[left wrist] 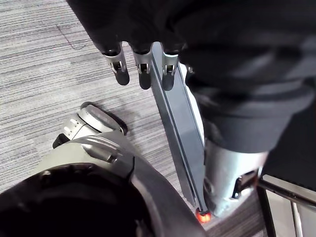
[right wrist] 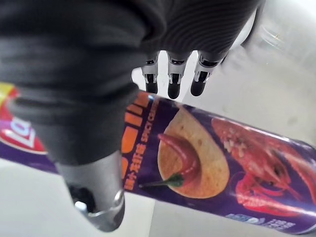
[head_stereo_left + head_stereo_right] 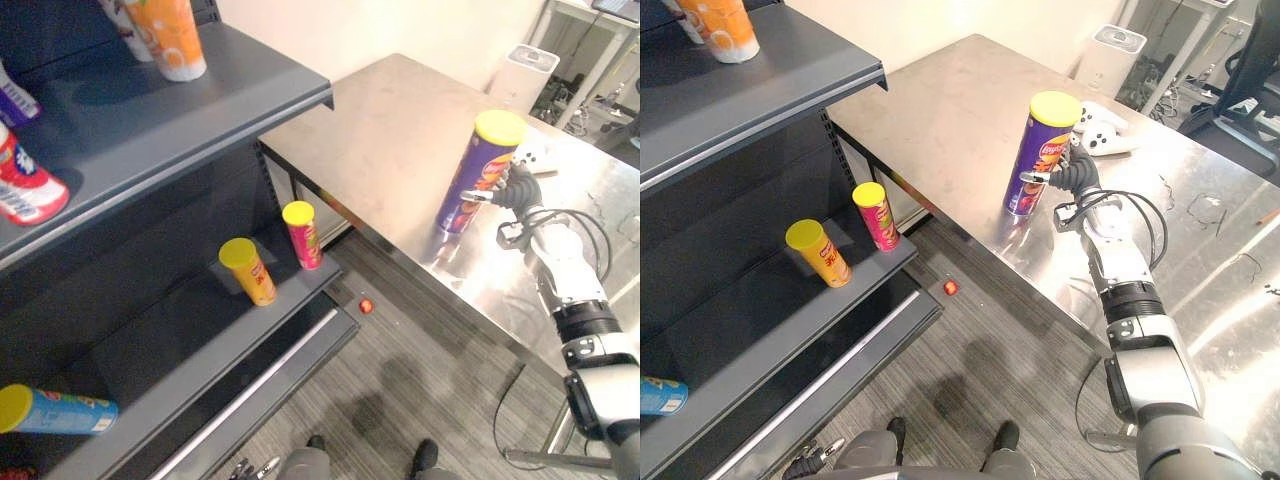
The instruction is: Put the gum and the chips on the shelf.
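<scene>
A tall purple chips can (image 3: 480, 172) with a yellow lid stands upright on the steel table (image 3: 400, 130) near its front edge. My right hand (image 3: 1077, 181) is beside the can on its right, at mid height. In the right wrist view the can (image 2: 212, 163) lies between the thumb (image 2: 94, 190) and the straight fingers (image 2: 173, 81), which are not curled round it. My left hand (image 1: 143, 69) hangs low over the carpet with relaxed, straight fingers and holds nothing.
A dark grey shelf unit (image 3: 200, 110) stands at the left. Its lower board carries an orange can (image 3: 248, 270), a pink can (image 3: 303, 234) and a standing blue can (image 3: 55, 410). A small red thing (image 3: 366, 306) lies on the floor. A white controller (image 3: 1105, 135) rests behind the chips.
</scene>
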